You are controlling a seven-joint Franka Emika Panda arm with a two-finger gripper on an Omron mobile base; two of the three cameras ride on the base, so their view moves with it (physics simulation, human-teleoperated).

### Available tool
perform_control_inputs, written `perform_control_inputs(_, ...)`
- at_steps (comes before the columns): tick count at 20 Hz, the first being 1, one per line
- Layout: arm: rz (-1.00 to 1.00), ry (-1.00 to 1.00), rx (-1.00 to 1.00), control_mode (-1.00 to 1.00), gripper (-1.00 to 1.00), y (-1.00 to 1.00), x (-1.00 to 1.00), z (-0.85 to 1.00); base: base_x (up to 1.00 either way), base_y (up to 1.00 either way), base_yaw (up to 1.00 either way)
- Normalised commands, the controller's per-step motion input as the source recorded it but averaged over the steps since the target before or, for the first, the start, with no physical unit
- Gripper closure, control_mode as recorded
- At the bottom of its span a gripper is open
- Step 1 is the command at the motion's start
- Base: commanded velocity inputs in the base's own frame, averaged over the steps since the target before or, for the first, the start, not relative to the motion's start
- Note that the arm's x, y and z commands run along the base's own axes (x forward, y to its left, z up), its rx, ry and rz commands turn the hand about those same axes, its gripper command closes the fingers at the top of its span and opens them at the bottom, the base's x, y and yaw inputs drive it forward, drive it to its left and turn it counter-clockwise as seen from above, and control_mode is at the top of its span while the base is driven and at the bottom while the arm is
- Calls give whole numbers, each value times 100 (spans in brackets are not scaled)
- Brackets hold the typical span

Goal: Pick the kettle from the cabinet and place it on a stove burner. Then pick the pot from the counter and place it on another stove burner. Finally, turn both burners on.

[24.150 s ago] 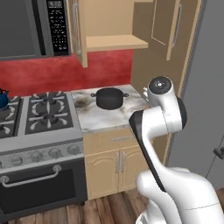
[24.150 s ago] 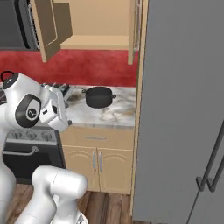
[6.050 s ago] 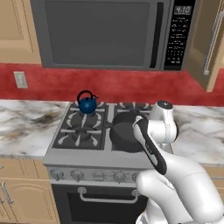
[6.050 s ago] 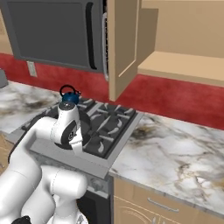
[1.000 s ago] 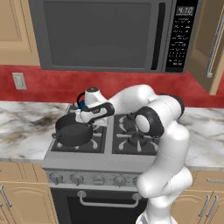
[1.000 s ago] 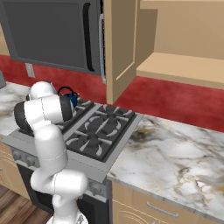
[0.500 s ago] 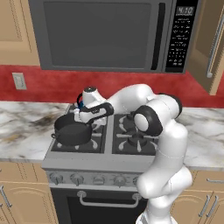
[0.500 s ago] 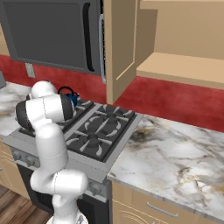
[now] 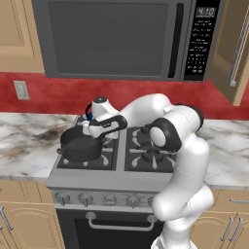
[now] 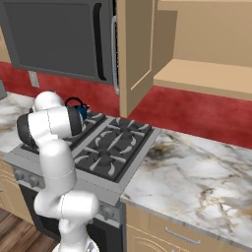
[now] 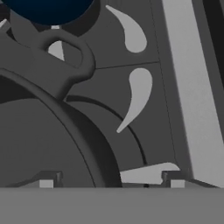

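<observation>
Since half a second ago almost nothing has shifted: the squat dark grey-black pot with two small loop handles [image 9: 80, 143] sits on the front-left burner of the grey steel range [image 9: 121, 184], and my gripper [image 9: 91, 129] remains low at the pot's far rim, just in front of the small glossy blue kettle with the black arched handle [image 10: 78, 109] on the back-left burner. From the hand view I see the pot's rim and one loop handle [image 11: 61, 54] close under the camera, with the two dark fingertips [image 11: 170, 177] set apart on either side of the rim, but I cannot tell whether they grip it or have let go. I judge the pot placement to be at its very end; next I would need the fingers clear of the rim, lift away without nudging the pot, then reach down to the front knobs [image 9: 85, 198]. The pot looks empty inside. The light tan wall cabinet [image 10: 197, 74] stands open, its shelf bare.
</observation>
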Motion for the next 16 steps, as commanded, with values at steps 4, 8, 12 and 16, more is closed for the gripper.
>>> perform_control_inputs(4,0,-7,0,-100,-100,-14,-20,0,0,0,0)
perform_control_inputs(8,0,-7,0,-100,-100,-9,-26,18,0,0,0)
perform_control_inputs(12,0,-5,0,-100,-100,-6,-22,31,0,0,0)
perform_control_inputs(16,2,-5,0,-100,-100,-2,-18,37,0,0,0)
